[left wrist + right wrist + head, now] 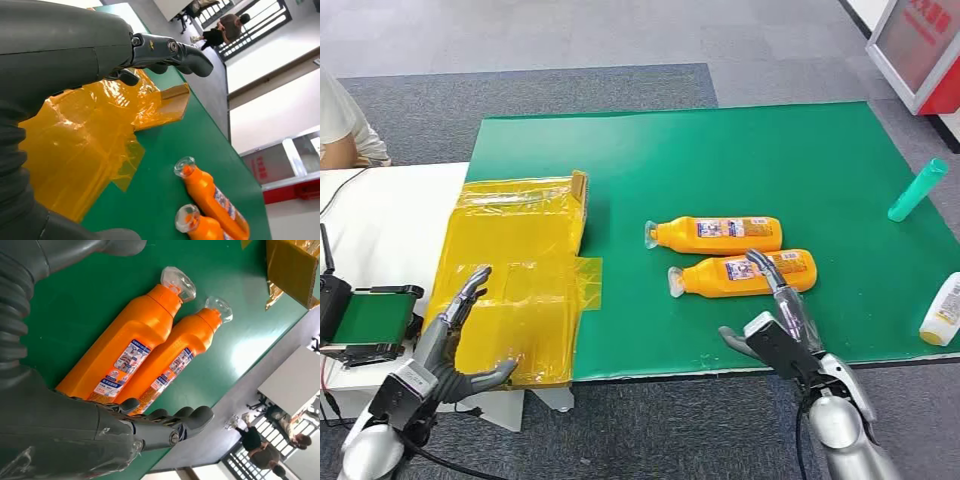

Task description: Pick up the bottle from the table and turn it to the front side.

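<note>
Two orange bottles (727, 252) lying side by side on green mat (803, 160), right hand (773, 325) fingers apart over nearer one, left hand (452, 345) spread, empty

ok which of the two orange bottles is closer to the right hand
The nearer orange plastic bottle, lying closest to the table's front edge; the right hand reaches over its base end. The other orange bottle lies just beyond it.

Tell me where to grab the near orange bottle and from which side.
Judging by its pose, grip the near orange bottle across its flat body by the label, not the narrow clear-capped neck. It lies on its side, the second bottle close on its far side, so bring the right hand down from above, fingers spanning its width.
</note>
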Motion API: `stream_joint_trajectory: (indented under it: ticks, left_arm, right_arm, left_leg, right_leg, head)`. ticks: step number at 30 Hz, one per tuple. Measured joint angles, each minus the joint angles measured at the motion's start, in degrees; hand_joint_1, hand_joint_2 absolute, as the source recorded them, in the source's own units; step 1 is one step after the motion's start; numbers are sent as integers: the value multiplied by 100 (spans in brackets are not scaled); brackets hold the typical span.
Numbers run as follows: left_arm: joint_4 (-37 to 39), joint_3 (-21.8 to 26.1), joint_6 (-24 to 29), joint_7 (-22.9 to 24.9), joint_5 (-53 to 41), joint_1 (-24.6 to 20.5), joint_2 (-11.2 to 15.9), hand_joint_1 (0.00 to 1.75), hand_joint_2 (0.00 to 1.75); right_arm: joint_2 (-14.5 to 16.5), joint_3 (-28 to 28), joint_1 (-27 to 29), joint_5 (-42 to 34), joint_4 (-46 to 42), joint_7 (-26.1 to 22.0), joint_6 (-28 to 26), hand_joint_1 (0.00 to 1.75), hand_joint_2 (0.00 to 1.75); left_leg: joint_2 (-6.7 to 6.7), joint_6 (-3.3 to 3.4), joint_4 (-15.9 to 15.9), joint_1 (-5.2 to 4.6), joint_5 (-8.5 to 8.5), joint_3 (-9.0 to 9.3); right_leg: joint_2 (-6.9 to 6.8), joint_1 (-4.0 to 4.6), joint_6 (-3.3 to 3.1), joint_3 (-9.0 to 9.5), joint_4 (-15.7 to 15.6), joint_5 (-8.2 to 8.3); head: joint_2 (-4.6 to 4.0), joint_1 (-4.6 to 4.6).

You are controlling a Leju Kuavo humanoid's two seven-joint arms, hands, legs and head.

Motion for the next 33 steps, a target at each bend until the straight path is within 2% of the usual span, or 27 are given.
stream_joint_trajectory:
  ticks: [10,14,19,25,28,33]
  left_arm:
    - [2,25,86,118,307,6,2,0,175]
    - [4,27,16,121,363,7,-8,0,175]
    - [2,14,-177,123,498,6,-39,0,175]
    - [-30,6,-638,157,1403,16,-136,0,175]
    - [-50,7,-812,267,1952,28,-215,0,175]
    - [-70,11,-889,296,2159,58,-274,0,175]
  right_arm:
    - [4,-16,15,-1047,21,-34,587,0,175]
    - [-10,-5,-84,-239,77,292,336,0,175]
    - [-127,115,-524,689,436,800,276,0,175]
    - [-328,409,-1140,1732,1068,1124,220,0,175]
    - [-391,546,-1398,1933,1374,1151,214,0,175]
    - [-402,637,-1608,1757,1721,1043,283,0,175]
  left_leg:
    - [0,0,0,0,0,0]
    - [0,0,0,0,0,-1]
    - [0,2,0,0,3,0]
    - [0,5,0,-1,7,0]
    - [0,6,0,0,8,0]
    - [0,5,0,0,8,-1]
  right_leg:
    - [0,0,0,1,0,0]
    - [0,0,0,1,0,1]
    - [0,-1,0,2,0,6]
    - [0,-1,0,3,0,10]
    - [-1,-1,0,3,0,10]
    - [-1,0,0,3,0,9]
  head:
    - [0,0]
    - [0,0]
    - [0,-1]
    - [0,-1]
    - [0,0]
    - [0,-1]
